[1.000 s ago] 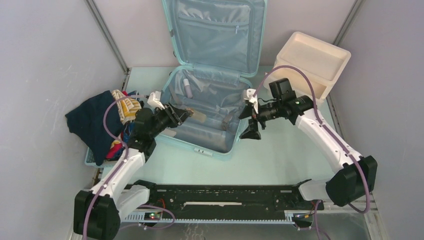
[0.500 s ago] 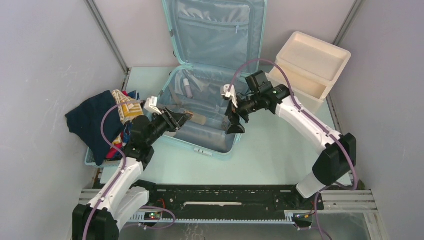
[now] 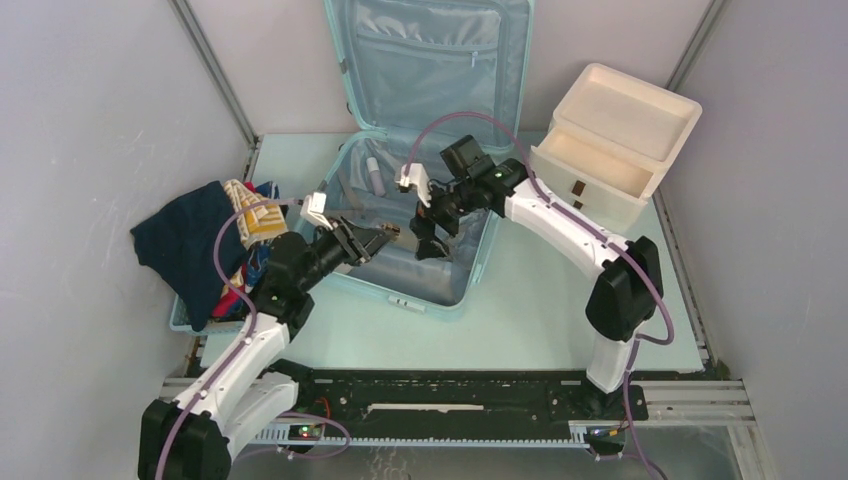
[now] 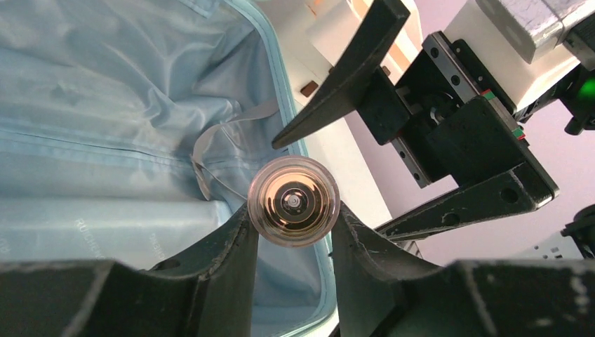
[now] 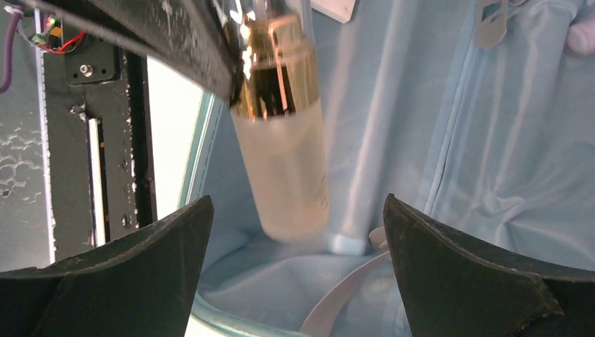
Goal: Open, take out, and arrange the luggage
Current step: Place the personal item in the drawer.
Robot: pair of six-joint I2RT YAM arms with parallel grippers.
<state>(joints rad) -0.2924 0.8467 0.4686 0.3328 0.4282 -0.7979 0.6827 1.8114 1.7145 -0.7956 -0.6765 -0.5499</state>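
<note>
Over the open luggage point(image 3: 430, 70), the right gripper point(image 3: 428, 238) has swung in from beside the cream box point(image 3: 620, 130), jaws wide and empty; the left gripper point(image 3: 368, 241) stays clamped on the gold-capped bottle point(image 4: 293, 201) (a handover looks likely); unpacking is under way.

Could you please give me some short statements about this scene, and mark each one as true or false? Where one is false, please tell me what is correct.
1. The luggage is open, with its lid standing up. True.
2. The left gripper holds a bottle over the luggage. True.
3. The right gripper has its jaws shut on the bottle. False: its jaws are wide open on either side of the bottle and do not touch it.
4. The cream box stands to the left of the luggage. False: it stands to the right, and a pile of clothes lies to the left.
</note>
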